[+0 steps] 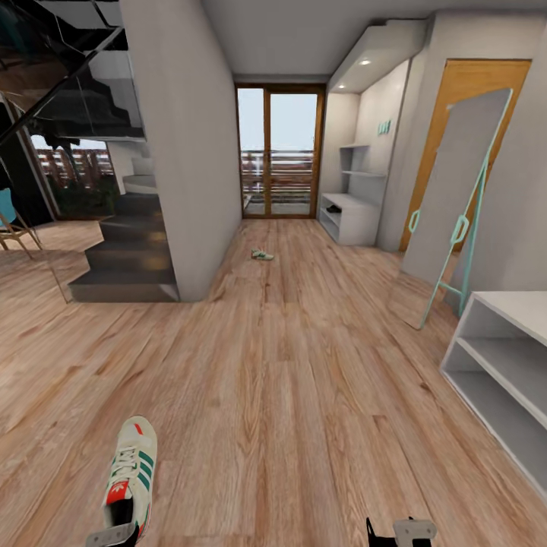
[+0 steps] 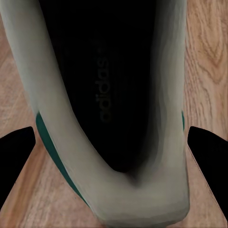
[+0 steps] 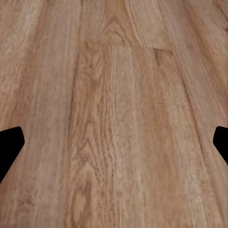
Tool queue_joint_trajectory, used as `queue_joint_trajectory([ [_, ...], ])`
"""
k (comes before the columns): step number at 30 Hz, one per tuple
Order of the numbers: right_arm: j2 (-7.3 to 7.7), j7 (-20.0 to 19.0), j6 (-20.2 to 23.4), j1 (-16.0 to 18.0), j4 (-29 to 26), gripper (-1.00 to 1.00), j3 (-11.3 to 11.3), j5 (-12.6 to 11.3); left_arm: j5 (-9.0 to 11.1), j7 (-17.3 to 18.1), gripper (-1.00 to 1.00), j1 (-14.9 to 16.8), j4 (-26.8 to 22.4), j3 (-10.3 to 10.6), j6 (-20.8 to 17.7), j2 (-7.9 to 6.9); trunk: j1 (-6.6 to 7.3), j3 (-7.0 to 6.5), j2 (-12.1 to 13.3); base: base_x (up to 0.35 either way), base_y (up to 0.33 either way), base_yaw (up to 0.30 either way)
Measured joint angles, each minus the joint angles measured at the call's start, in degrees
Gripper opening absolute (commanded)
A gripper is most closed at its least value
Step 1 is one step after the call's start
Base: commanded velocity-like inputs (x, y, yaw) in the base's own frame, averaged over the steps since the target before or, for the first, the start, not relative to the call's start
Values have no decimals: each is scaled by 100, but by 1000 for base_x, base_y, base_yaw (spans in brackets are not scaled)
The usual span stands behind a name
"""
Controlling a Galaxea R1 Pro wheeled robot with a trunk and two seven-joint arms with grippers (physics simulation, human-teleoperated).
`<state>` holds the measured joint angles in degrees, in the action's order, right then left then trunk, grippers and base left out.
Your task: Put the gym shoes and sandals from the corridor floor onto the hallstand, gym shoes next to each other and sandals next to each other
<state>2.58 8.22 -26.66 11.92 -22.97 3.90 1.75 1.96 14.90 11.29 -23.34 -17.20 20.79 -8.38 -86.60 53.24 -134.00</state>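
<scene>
Your left hand [image 2: 114,142] grips one gym shoe [image 1: 131,479] by its heel, clear for carrying to the far hallstand [image 1: 351,216], while your right hand [image 3: 114,142] hangs wide and empty.

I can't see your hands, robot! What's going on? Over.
Left gripper shut on near gym shoe. Right gripper open, empty. Second gym shoe on floor ahead; hallstand beyond. Path open.

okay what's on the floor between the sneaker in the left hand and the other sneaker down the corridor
Nothing: the head view shows bare wood floor between the held gym shoe and the far gym shoe.
</scene>
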Motion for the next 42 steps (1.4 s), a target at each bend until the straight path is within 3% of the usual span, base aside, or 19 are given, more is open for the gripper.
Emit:
queue_joint_trajectory([
  [42, 1, 0, 0, 0, 8, 100, 0, 0, 0, 0, -100, 0, 0, -2, 0, 0, 0, 0, 0, 339, 0, 0],
])
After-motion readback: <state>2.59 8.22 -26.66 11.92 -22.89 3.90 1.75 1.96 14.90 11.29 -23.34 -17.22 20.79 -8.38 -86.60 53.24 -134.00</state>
